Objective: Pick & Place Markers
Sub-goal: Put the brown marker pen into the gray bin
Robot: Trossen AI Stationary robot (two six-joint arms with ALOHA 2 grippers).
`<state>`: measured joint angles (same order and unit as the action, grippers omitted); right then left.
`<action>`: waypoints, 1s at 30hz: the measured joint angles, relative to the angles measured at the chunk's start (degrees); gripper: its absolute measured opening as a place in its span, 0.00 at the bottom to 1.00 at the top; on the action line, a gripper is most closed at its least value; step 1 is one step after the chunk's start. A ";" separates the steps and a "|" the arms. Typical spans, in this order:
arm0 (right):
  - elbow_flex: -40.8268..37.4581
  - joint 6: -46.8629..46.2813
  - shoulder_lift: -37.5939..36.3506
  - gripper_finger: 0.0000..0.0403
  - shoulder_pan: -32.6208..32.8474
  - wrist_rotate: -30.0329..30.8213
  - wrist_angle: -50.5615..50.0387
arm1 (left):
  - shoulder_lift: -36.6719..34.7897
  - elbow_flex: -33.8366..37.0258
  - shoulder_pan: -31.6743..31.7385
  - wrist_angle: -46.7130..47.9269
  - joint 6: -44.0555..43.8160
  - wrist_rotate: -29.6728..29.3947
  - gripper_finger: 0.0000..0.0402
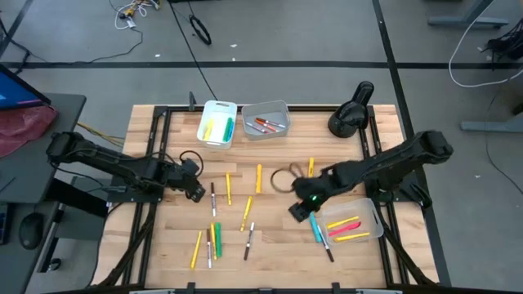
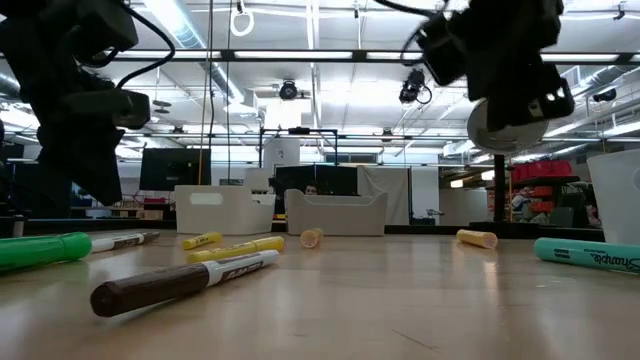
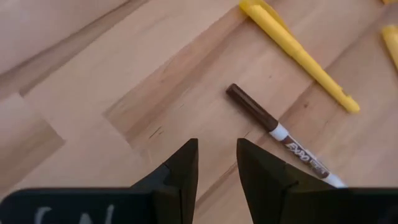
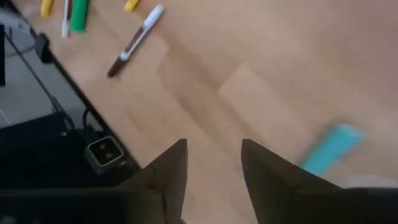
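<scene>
Several markers lie flat and scattered on the wooden table: yellow ones, a green one, a light blue one and white ones with dark caps. My left gripper hovers open at centre left. Just ahead of its fingers lies a brown-capped white marker, with a yellow marker beyond it. My right gripper is open at centre right, above bare wood. The light blue marker lies just beside it.
At the far edge stand a white bin holding yellow and green markers and a grey bin holding red ones. A clear bin at the right holds yellow and pink markers. A black object stands at the far right. A dark cable loop hangs from my right arm.
</scene>
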<state>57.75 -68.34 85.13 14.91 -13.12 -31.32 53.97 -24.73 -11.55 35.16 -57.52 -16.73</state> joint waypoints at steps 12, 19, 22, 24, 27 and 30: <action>25.49 5.07 24.93 0.30 4.71 2.68 2.86 | 0.01 0.00 0.00 0.24 8.65 6.94 0.29; 26.54 28.42 31.86 0.47 4.77 2.11 21.39 | 0.01 0.00 -0.01 0.48 14.19 15.18 0.29; 26.59 45.71 33.04 0.55 4.84 -3.91 25.95 | 0.01 0.00 -0.20 0.71 14.73 18.61 0.29; 26.61 55.61 33.39 0.58 4.90 -4.26 25.83 | 0.01 0.00 -0.90 0.70 14.65 19.74 0.29; 26.61 68.93 33.63 0.58 4.73 -2.67 23.64 | 0.01 0.00 -2.66 0.70 14.39 19.98 0.29; 26.62 77.57 34.27 0.57 4.09 -0.81 22.18 | 0.01 0.00 -4.73 0.71 12.72 19.55 0.29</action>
<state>84.37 9.23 119.39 19.00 -13.93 -9.14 53.98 -24.73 -16.28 35.87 -44.80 2.81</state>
